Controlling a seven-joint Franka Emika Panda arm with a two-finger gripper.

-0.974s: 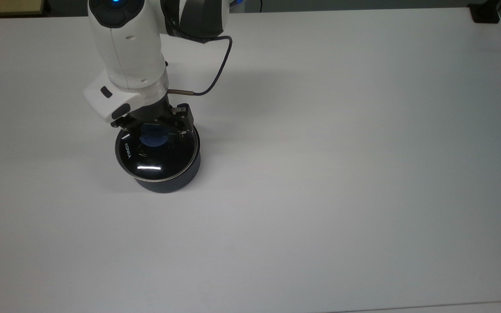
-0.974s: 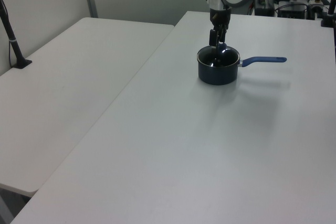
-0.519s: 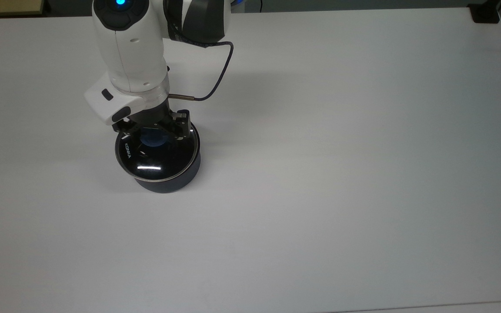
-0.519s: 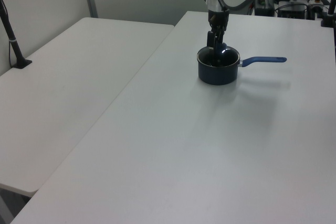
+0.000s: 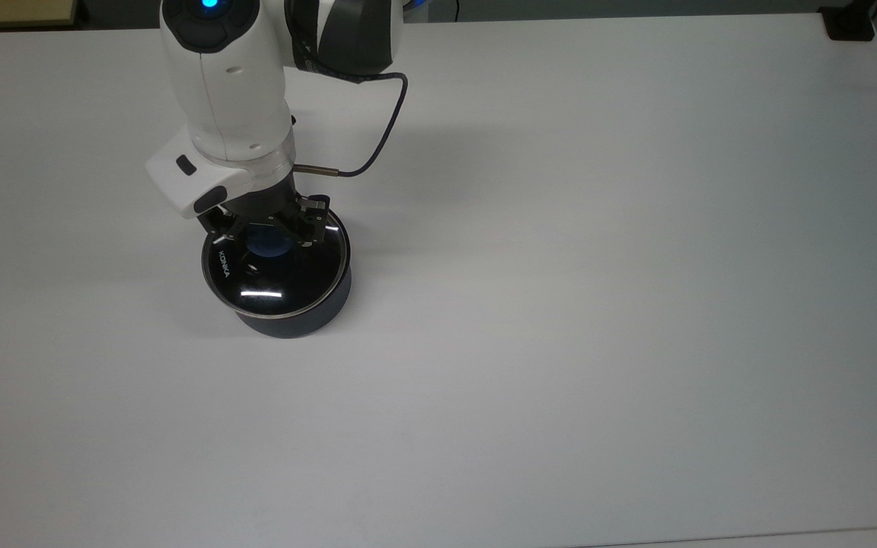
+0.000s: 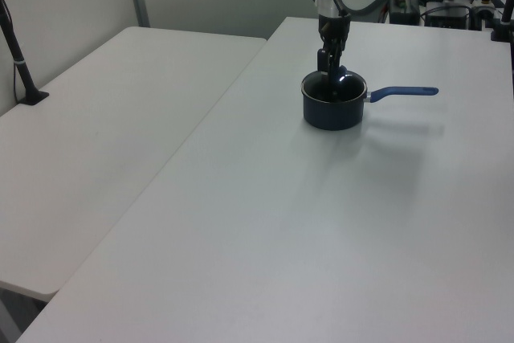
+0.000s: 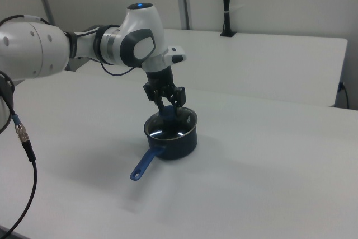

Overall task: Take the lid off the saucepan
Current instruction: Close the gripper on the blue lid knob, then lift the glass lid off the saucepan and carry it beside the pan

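**Lid still on the saucepan as the fingers close in on its knob**

The lid (image 5: 276, 268) sits flat on the saucepan (image 5: 291, 320), not yet lifted. The gripper (image 5: 267, 232) points straight down over the blue knob (image 5: 266, 245) at the lid's centre. Compared with a second ago, the two fingers (image 5: 314, 228) have drawn inward from a wide spread and now sit close on either side of the knob. Whether they already clamp it cannot be told; a narrow gap seems to remain in the top view.

In the right view, the gripper (image 7: 166, 106) hangs just above the pot (image 7: 172, 135), whose blue handle (image 7: 143, 164) points toward the right view's lower left. The pot itself has not shifted on the white table (image 5: 598, 304), which suggests no pull has begun.

By the look of it, the grasp is nearly complete and the lift comes next.
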